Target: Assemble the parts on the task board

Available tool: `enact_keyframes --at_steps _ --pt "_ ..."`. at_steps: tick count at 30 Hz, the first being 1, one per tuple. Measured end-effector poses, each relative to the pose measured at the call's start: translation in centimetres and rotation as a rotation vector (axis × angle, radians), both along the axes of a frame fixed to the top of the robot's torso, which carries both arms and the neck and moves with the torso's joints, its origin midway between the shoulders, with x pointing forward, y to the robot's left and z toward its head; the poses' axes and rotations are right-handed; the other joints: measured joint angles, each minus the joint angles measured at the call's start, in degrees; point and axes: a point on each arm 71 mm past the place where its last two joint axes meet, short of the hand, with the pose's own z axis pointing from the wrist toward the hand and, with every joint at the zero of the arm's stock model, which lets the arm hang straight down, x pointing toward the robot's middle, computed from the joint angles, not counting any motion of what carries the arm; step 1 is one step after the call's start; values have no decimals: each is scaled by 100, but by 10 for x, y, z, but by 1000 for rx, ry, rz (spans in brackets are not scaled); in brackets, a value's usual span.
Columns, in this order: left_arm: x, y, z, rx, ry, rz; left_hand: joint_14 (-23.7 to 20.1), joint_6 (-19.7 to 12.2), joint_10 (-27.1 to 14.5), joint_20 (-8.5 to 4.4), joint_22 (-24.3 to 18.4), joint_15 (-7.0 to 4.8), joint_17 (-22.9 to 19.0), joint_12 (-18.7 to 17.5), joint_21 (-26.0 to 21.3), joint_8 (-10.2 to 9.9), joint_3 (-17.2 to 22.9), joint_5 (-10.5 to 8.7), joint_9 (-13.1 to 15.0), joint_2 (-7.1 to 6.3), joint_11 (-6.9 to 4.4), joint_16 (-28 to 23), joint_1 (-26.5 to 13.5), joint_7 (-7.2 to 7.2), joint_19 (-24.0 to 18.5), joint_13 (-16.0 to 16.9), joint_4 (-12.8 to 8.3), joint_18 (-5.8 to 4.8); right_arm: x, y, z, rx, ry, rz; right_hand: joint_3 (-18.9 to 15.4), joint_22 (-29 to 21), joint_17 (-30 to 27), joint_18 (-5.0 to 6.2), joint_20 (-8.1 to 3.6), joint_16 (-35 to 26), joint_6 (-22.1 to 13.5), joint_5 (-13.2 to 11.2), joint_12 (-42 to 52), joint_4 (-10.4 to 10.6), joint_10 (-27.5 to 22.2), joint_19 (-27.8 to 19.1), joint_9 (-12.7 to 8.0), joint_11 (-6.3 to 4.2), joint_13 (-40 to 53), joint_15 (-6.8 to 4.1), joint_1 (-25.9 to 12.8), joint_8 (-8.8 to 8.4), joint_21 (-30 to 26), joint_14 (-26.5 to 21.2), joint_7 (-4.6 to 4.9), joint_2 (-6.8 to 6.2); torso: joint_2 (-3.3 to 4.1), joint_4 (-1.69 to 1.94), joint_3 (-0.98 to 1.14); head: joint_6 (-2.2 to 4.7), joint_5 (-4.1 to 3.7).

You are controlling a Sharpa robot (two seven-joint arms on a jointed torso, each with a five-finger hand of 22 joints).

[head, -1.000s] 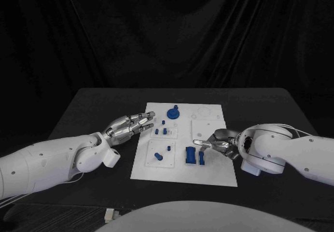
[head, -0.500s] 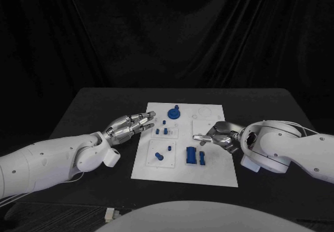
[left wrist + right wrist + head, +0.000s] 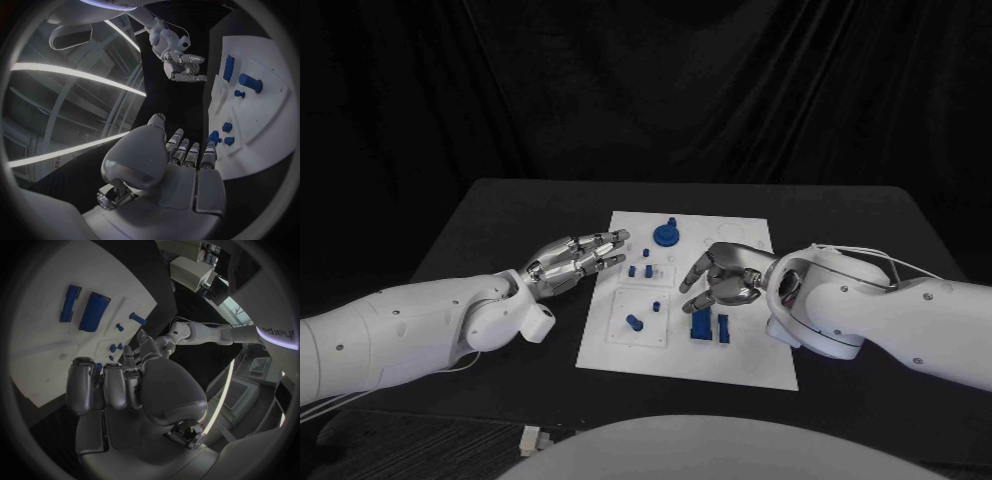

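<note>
Over task board centre, right hand empty.

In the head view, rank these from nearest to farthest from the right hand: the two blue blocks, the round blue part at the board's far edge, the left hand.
1. Two blue blocks: just below the right hand, on the near side of the task board.
2. Round blue part: far edge, beyond the hand.
3. Left hand: off the board's left edge.

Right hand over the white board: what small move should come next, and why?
Probably lower the right hand onto the two upright blue rectangular blocks just below it on the white task board: its fingers are curled in, hold nothing, and hover above them.
</note>
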Motion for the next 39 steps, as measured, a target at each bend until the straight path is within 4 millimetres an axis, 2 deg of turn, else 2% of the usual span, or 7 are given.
enact_keyframes --at_steps 5,12,18,21,25,30,39 --pt "0 1 0 -1 -2 2 0 0 0 0 0 0 0 26 0 0 0 0 0 0 0 22 0 0 0 0 0 0 3 27 2 -22 -114 101 189 0 -41 0 -12 0 -203 306 -4 -189 -31 -3 10 -31 0 -25 13 55 0 -25 -61 -12 4 3 1 0 40" --pt "-1 3 1 0 -5 9 0 0 18 21 -1 0 6 45 0 23 9 28 6 0 18 22 0 0 21 6 -9 0 3 56 -2 -50 -202 200 296 -1 -47 0 -27 -1 -224 389 -2 -296 -32 11 32 -32 0 -29 13 112 0 -26 -40 -12 4 4 2 0 129" --pt "-1 8 1 5 -7 19 12 21 18 21 -1 12 11 45 0 45 24 28 6 20 18 22 20 21 21 6 -24 0 2 71 -10 -64 -236 244 465 -1 -47 1 -26 -2 -224 115 6 -318 -32 11 96 -32 0 -37 -16 299 0 -34 -40 10 3 10 2 0 222" --pt "-2 12 2 8 -9 27 14 41 18 21 -1 14 11 45 0 45 24 50 12 23 18 22 23 41 21 6 -24 0 1 78 -14 -69 -243 264 526 -1 -39 0 -26 -2 -192 -93 6 -257 -29 11 133 -57 -1 -110 -190 409 0 -32 -8 -25 2 10 1 0 257" --pt "-2 16 2 13 -12 37 14 41 18 21 -1 14 11 45 0 45 40 50 12 23 18 22 23 41 21 5 -7 0 -2 84 -19 -74 -245 288 607 -1 -28 1 -26 -6 -173 -149 -47 -176 55 11 141 -130 -31 -221 -410 432 2 21 11 -114 2 11 1 0 274" --pt "-2 18 2 15 -15 42 12 41 18 21 -1 12 11 45 0 45 40 50 12 23 18 22 23 41 21 5 -8 0 -4 88 -22 -83 -245 310 709 -1 -23 0 -26 -6 -173 -347 -45 -25 112 11 113 -173 -66 -191 -599 392 23 41 11 -260 1 10 1 0 283" --pt "-2 17 2 14 -16 42 11 41 18 21 -2 11 11 45 0 45 39 50 12 23 18 22 23 41 21 4 -8 0 -7 97 -31 -95 -232 339 929 -2 -25 0 -5 -7 -152 -143 -44 195 121 -10 58 -140 -41 -184 -730 320 23 34 32 -392 0 1 1 0 250"
